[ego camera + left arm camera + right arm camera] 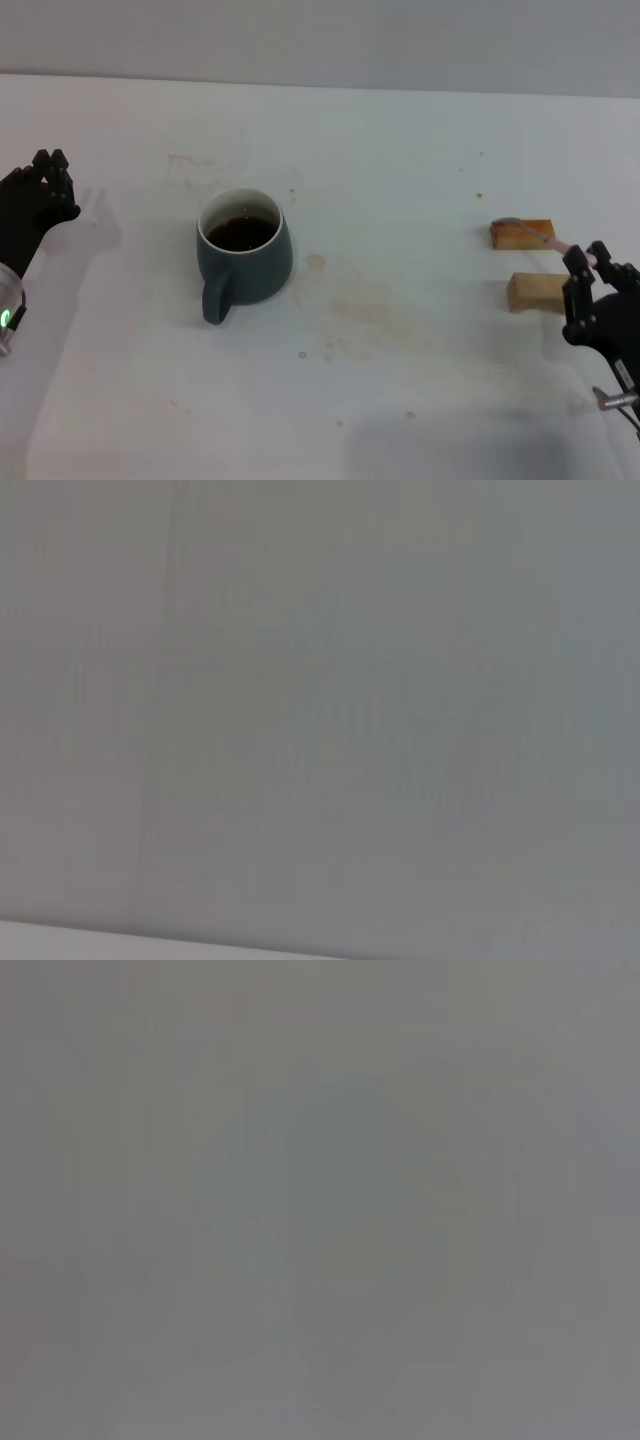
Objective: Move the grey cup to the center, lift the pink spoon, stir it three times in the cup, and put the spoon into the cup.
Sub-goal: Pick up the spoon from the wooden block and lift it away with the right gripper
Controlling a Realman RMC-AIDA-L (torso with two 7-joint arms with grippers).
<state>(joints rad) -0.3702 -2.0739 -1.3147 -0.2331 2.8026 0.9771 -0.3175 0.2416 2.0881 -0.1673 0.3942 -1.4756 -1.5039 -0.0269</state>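
The grey cup (pixel 245 258) stands left of the table's middle, with dark liquid inside and its handle toward me. The pink spoon (pixel 545 238) lies at the right, its silver bowl on the far wooden block (pixel 523 233) and its pink handle running toward my right gripper (pixel 588 256). That gripper is shut, low at the right edge, with its fingertips (pixel 575 258) at the handle's end. My left gripper (pixel 50 165) is shut and empty at the far left edge, well apart from the cup. Both wrist views show only plain grey.
A second wooden block (pixel 535 292) lies just nearer to me than the first, beside my right gripper. The white table (pixel 400 180) has faint stains around its middle and a far edge against a grey wall.
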